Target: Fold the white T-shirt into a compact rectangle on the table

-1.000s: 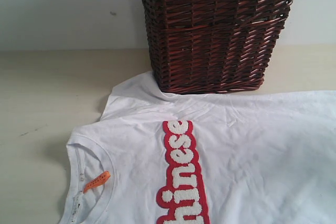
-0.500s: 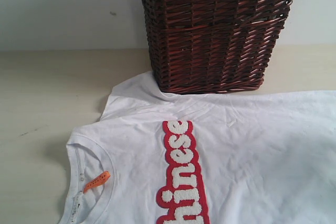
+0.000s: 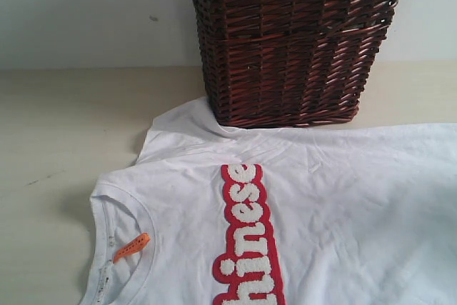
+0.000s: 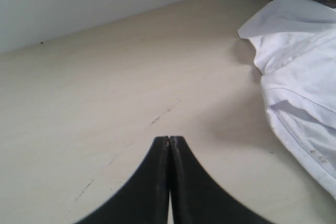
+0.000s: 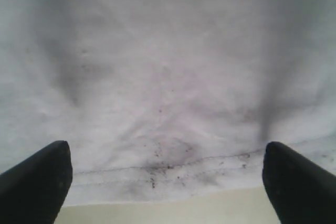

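The white T-shirt (image 3: 335,205) lies flat on the table (image 3: 64,126), chest up, with a red lettered strip (image 3: 246,237) and an orange neck tag (image 3: 131,247). No gripper shows in the exterior view. In the left wrist view my left gripper (image 4: 169,139) is shut with nothing in it, over bare table, and the T-shirt's sleeve (image 4: 294,40) lies off to one side. In the right wrist view my right gripper (image 5: 167,153) stands wide open just above a hemmed, speckled edge of the T-shirt (image 5: 168,77), one black fingertip (image 5: 42,174) on each side.
A dark brown wicker basket (image 3: 293,41) with a lace rim stands at the back of the table, against the T-shirt's far sleeve. A pale wall (image 3: 86,12) runs behind. Bare table (image 4: 105,93) stretches to the left of the shirt.
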### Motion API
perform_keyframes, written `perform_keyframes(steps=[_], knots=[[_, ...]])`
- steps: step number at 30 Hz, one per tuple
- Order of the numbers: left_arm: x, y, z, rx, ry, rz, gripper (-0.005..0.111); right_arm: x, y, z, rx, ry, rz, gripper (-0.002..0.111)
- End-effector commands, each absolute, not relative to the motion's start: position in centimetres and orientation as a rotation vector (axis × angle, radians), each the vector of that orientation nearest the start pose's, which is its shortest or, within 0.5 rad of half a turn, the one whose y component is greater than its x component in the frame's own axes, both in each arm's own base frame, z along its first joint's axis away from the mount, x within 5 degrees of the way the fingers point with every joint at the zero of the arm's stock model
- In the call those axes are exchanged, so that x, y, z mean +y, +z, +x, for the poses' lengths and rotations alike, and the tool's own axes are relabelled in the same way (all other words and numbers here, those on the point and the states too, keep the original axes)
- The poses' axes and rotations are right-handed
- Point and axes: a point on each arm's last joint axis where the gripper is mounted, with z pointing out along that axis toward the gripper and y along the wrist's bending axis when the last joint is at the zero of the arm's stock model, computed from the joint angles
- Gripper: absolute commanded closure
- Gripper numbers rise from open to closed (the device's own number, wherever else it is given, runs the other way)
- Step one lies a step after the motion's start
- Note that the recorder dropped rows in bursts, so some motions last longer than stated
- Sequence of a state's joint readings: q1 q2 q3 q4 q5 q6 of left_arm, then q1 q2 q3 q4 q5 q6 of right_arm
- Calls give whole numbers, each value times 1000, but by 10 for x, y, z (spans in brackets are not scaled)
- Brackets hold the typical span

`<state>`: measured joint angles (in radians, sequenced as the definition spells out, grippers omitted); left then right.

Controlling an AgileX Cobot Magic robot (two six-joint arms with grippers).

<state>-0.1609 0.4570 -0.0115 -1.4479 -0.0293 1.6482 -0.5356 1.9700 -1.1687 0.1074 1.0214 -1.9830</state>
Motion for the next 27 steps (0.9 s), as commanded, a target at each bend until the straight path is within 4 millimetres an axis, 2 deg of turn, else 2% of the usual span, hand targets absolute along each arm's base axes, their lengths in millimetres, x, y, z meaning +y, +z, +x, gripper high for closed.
perform_keyframes(steps=[1, 9, 12, 18, 27], knots=[[-12, 183, 90, 1894, 58, 324, 107, -166, 132, 295, 2375, 239, -1949, 14], [-12, 183, 90, 1894, 58, 324, 107, -166, 129, 295, 2380, 208, -1940, 14], [-12, 183, 90, 1894, 58, 324, 107, -163, 120, 289, 2391, 196, -1935, 14], [-12, 183, 90, 1894, 58, 324, 107, -162, 101, 280, 2388, 49, -1952, 14], [-12, 183, 90, 1894, 58, 324, 107, -160, 100, 272, 2379, 138, -2028, 14]])
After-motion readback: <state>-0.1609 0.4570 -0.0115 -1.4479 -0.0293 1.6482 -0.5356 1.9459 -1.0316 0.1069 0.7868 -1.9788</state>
